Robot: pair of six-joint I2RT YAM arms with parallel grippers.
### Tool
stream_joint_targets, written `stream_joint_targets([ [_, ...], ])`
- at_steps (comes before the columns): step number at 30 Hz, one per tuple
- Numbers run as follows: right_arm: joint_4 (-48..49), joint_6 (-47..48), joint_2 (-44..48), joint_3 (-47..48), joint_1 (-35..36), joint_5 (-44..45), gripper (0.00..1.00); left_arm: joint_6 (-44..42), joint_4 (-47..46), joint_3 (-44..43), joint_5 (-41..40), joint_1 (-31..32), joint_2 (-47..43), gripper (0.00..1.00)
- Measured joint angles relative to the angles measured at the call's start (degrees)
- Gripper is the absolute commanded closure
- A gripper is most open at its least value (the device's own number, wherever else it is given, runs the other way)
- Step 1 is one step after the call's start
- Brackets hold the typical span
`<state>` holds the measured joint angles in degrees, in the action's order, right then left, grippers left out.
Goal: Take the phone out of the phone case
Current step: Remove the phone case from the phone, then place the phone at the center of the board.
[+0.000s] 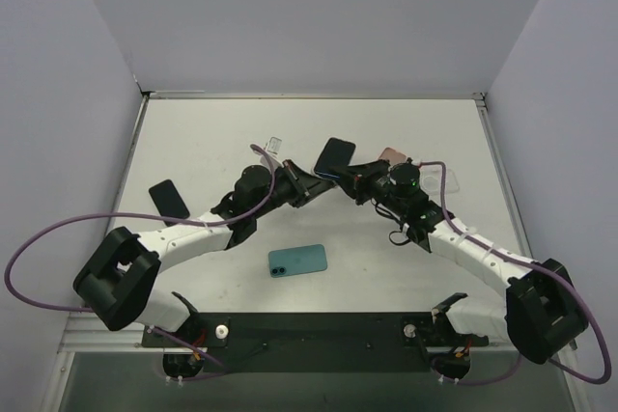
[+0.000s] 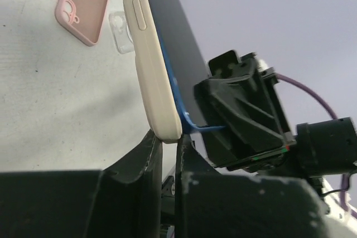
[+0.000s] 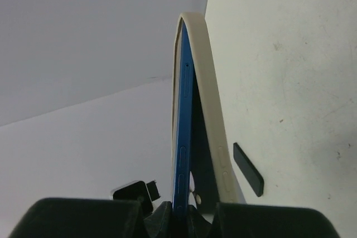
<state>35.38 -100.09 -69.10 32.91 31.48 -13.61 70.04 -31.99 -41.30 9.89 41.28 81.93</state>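
The blue phone (image 3: 183, 137) stands on edge above the table, its dark screen (image 1: 335, 156) showing from above. My right gripper (image 3: 183, 210) is shut on the phone's lower edge and shows from above (image 1: 355, 177). The cream phone case (image 3: 211, 110) is peeled away from the phone on one side, still hooked at the far end. My left gripper (image 2: 165, 137) pinches the case's lower corner (image 2: 162, 121) between its fingertips, also visible from above (image 1: 307, 183). A strip of the blue phone (image 2: 177, 104) shows behind the case.
On the table lie a teal phone (image 1: 297, 260), a black phone (image 1: 169, 200), a pink case (image 1: 393, 155), and clear cases (image 1: 273, 145) (image 1: 446, 180). White walls close in the left, back and right sides.
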Motion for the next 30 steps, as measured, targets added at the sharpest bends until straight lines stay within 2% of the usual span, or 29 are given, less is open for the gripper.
stream_joint_targets([
  [1,-2.4,1.7,0.1,1.4,-0.2,-0.5,1.0,-0.1,0.4,0.0,0.1,0.0,-0.2,0.57],
  [3,-6.6,5.4,0.2,4.6,-1.0,-2.7,1.0,-0.9,1.4,0.2,0.3,-0.4,-0.4,0.11],
  [4,-9.8,8.8,0.1,7.1,-1.7,-4.4,1.0,-1.4,1.6,0.7,0.9,-0.7,-0.4,0.06],
  [9,-23.4,23.3,-0.7,16.2,-5.3,-10.2,1.0,-3.7,6.4,4.0,2.5,-1.3,-3.5,0.05],
  [14,-38.5,38.3,-4.6,23.7,-6.6,-11.2,1.0,-5.7,10.4,4.4,4.1,-2.1,-10.2,0.05],
  [19,-50.6,51.0,-6.6,27.0,-6.0,-10.7,1.0,-6.1,12.4,4.9,6.0,-7.4,-18.3,0.04],
  [25,-63.6,64.5,-7.1,32.8,-1.2,-5.0,1.0,-6.9,17.3,8.0,7.8,-16.7,-27.1,0.03],
  [30,-67.5,71.3,-12.8,40.1,5.2,-1.0,1.0,-8.2,21.3,10.2,9.2,-21.5,-29.2,0.03],
])
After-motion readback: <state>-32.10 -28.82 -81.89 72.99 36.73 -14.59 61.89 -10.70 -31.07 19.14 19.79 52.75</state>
